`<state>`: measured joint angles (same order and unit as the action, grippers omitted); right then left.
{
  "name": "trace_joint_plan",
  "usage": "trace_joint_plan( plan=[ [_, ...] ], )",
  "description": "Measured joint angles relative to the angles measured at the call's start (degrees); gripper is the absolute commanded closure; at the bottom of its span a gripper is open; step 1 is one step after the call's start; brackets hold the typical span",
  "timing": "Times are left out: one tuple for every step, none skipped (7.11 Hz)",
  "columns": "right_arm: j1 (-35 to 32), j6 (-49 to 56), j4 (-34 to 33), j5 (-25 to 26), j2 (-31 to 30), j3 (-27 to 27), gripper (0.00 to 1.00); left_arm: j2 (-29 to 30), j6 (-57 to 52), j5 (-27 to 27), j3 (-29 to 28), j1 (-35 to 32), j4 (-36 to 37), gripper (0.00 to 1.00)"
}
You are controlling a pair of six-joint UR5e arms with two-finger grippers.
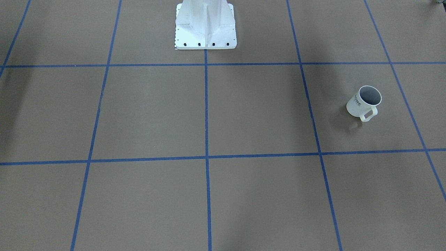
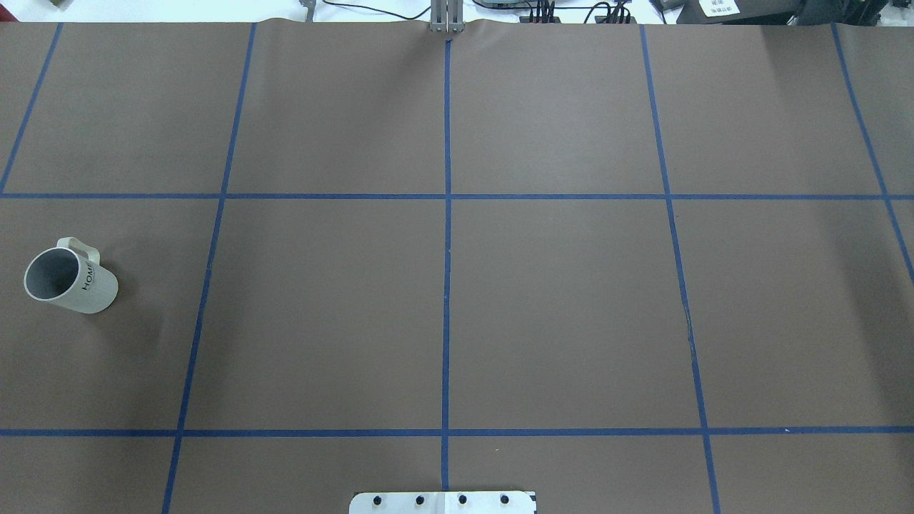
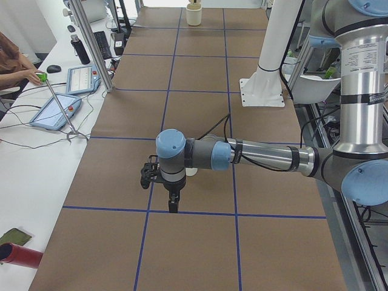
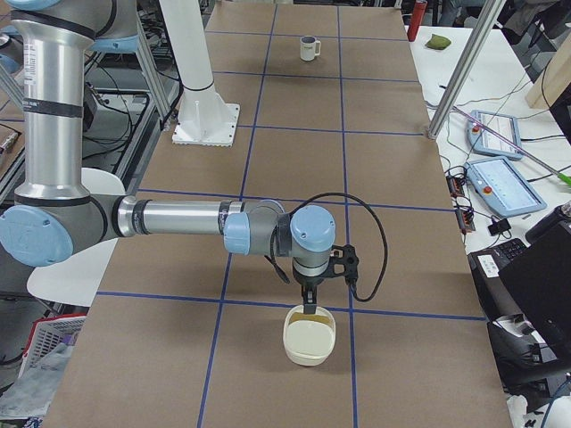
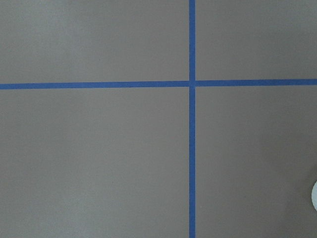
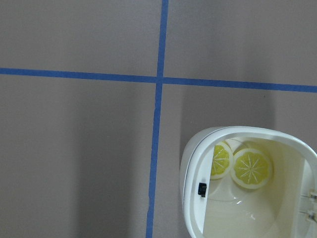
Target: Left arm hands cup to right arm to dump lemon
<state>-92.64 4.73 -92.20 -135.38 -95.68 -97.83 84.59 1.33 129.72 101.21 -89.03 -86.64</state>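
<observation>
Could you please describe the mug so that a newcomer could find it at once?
On the brown table gridded with blue tape, look at the end on the robot's left, in the middle row of squares. The cup stands there: white, squared handle, black HOME lettering, unlike the cream bowl with lemon slices at the opposite end.

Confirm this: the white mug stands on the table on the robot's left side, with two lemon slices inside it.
Wrong in one respect: the mug stands on the table on the robot's left side, but empty. The two lemon slices lie in the cream bowl, as the right wrist view shows.
</observation>
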Motion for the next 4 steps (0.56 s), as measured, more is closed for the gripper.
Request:
trace_joint_plan(
  plan=[
    [-0.01,-0.04,0.0,-0.08,0.02,0.14,0.01,-0.01,-1.29,0.06,-0.59,-0.12,-0.01,0.0],
    [-0.03,-0.06,0.0,-0.12,0.02,0.17,0.01,0.04,-1.7,0.08,-0.89,-0.14,-0.02,0.0],
    [-0.02,-0.07,0.0,-0.13,-0.03,0.21,0.01,0.1,-1.76,0.09,-0.95,-0.17,-0.02,0.0],
    [-0.01,-0.07,0.0,-0.14,-0.08,0.24,0.01,0.12,-1.77,0.09,-0.94,-0.17,-0.02,0.0]
  ],
)
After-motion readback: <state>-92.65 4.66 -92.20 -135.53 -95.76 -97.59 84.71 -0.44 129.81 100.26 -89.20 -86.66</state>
